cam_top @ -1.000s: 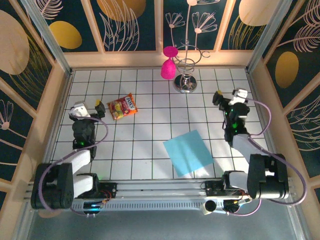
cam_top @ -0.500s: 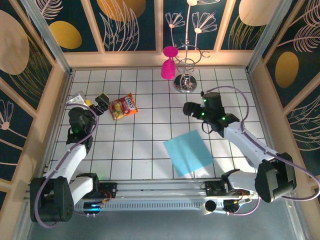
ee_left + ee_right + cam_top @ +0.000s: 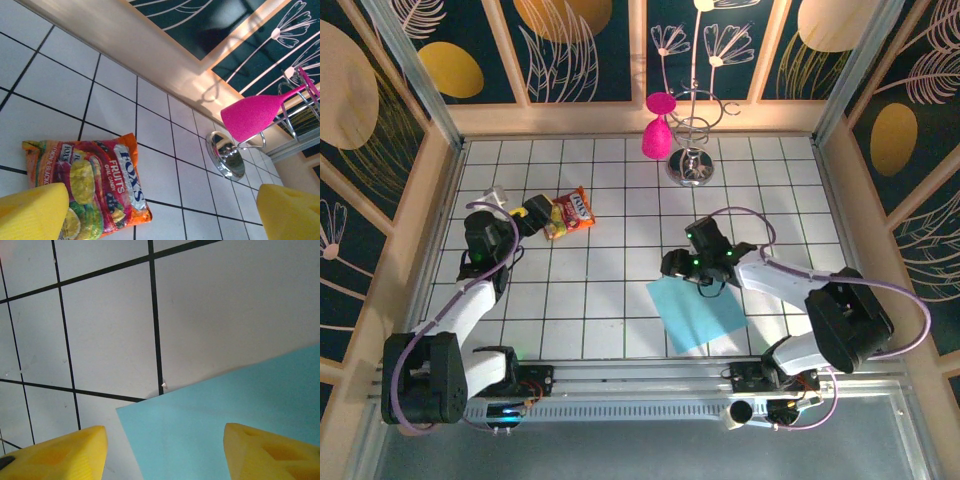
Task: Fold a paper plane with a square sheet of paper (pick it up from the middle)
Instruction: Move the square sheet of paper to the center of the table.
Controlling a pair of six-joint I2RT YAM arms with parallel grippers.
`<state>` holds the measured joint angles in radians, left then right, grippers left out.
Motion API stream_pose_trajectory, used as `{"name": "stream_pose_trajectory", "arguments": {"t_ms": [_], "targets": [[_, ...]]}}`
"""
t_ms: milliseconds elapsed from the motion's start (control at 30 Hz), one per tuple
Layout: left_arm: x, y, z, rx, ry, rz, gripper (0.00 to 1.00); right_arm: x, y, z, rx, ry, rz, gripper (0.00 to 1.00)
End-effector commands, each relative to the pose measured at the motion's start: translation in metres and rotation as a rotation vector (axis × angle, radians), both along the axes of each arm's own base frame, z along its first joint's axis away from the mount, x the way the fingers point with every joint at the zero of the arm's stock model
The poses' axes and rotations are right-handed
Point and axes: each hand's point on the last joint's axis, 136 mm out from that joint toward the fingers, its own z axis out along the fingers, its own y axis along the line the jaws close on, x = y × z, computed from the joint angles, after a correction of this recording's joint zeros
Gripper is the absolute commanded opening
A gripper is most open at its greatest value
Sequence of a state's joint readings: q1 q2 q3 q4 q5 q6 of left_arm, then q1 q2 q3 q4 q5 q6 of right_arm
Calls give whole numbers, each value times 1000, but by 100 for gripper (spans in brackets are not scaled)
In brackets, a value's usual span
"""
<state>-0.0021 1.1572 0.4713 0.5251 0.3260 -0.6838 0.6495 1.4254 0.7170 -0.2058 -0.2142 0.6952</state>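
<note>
Right gripper [image 3: 672, 267] swung in from the right side and sat over the thin light-blue square sheet of paper [image 3: 705, 315], flat on the tiles. Its yellow fingers [image 3: 60, 455] stood apart, empty, sheet corner under the gap. Left gripper [image 3: 533, 212] edged forward, spread wide, red-and-yellow snack packet [image 3: 570, 212] just ahead of its tips.

1. The square sheet of paper [image 3: 698, 312]: plain light blue, unmarked.
2. Surface [image 3: 610, 300]: white tiles with black grid lines.
3. Snack packet [image 3: 92, 182]: red-orange and yellow, fruit pictures, white lettering.
4. Glass [image 3: 655, 140]: glittery magenta; its stand [image 3: 688, 168]: shiny chrome.
5. Walls [image 3: 590, 60]: dark navy, cream line-drawn leaves, gold ovals.
6. Left hand [image 3: 162, 216] and right hand [image 3: 165, 452]: yellow-tipped, black-bodied.
</note>
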Motion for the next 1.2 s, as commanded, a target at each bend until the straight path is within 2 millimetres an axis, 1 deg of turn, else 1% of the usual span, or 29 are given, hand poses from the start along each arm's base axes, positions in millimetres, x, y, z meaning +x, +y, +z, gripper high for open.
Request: {"name": "stream_pose_trajectory", "arguments": {"t_ms": [0, 67, 267, 433, 567, 667, 733, 767, 800, 900, 1000, 1100, 1133, 1167], "targets": [[2, -11, 11, -37, -29, -51, 96, 4, 9, -3, 27, 8, -10, 62], [2, -17, 6, -32, -12, -70, 99, 4, 8, -9, 14, 11, -13, 62], [6, -33, -8, 34, 56, -88, 99, 6, 7, -20, -1, 24, -23, 62], [11, -49, -16, 7, 96, -121, 99, 12, 1, -32, -27, 40, -63, 62], [10, -66, -21, -35, 120, -166, 98, 24, -8, -47, -42, 63, -127, 62], [7, -79, -26, -34, 141, -202, 98, 42, -14, -52, -32, 58, -198, 62], [5, -86, -31, -33, 158, -213, 98, 59, -18, -53, -30, 45, -259, 62], [4, -90, -33, -36, 166, -221, 98, 67, -15, -53, -21, 38, -275, 62], [4, -95, -36, -38, 174, -230, 97, 81, -21, -53, -10, 37, -323, 62], [1, -115, -41, -33, 198, -276, 96, 103, -19, -56, -11, 45, -377, 62], [-3, -136, -50, -19, 234, -314, 95, 123, -14, -55, 0, 35, -405, 62], [-6, -157, -59, -13, 274, -357, 93, 140, -5, -47, 56, 18, -414, 62], [-8, -165, -64, -13, 292, -372, 92, 145, 0, -40, 90, 9, -403, 62], [-10, -173, -66, -13, 304, -393, 91, 152, 5, -28, 134, -12, -385, 60]]}}
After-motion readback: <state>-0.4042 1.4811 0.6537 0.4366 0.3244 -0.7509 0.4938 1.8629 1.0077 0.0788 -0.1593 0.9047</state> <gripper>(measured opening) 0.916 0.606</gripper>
